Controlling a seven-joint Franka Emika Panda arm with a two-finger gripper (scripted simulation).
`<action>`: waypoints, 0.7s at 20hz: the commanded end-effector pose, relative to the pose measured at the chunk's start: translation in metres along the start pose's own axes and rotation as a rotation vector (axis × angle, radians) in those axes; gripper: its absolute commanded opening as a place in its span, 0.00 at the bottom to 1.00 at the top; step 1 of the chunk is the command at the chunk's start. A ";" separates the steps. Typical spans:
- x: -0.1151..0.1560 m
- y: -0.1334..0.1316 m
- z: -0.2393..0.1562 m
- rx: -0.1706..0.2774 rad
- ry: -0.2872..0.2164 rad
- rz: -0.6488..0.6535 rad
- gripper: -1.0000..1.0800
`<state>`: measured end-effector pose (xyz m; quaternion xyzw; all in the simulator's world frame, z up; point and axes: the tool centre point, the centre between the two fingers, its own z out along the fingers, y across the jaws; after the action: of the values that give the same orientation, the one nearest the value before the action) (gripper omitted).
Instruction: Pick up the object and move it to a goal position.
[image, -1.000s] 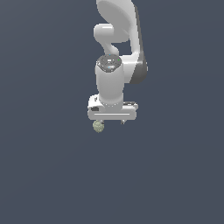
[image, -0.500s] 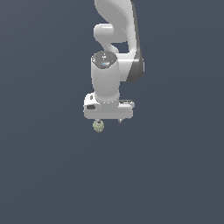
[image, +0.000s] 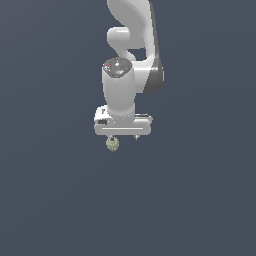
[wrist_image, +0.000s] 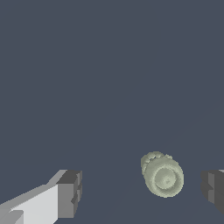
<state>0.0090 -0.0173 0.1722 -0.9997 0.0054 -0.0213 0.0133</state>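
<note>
The backdrop (image: 50, 200) is one flat, dark slate-blue field that fills the exterior view from edge to edge, with no seam, horizon, wall, furniture or window to be told apart in it. In the wrist view the same plain surface (wrist_image: 87, 65) covers the upper part and the middle of the frame, evenly coloured and without texture. The light is soft and even, and no clear cast shadow shows anywhere on the ground.
</note>
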 end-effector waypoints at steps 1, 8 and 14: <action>-0.001 0.002 0.002 -0.001 -0.001 -0.009 0.96; -0.009 0.014 0.016 -0.007 -0.008 -0.075 0.96; -0.023 0.030 0.036 -0.014 -0.020 -0.174 0.96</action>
<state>-0.0089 -0.0420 0.1405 -0.9976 -0.0678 -0.0140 0.0056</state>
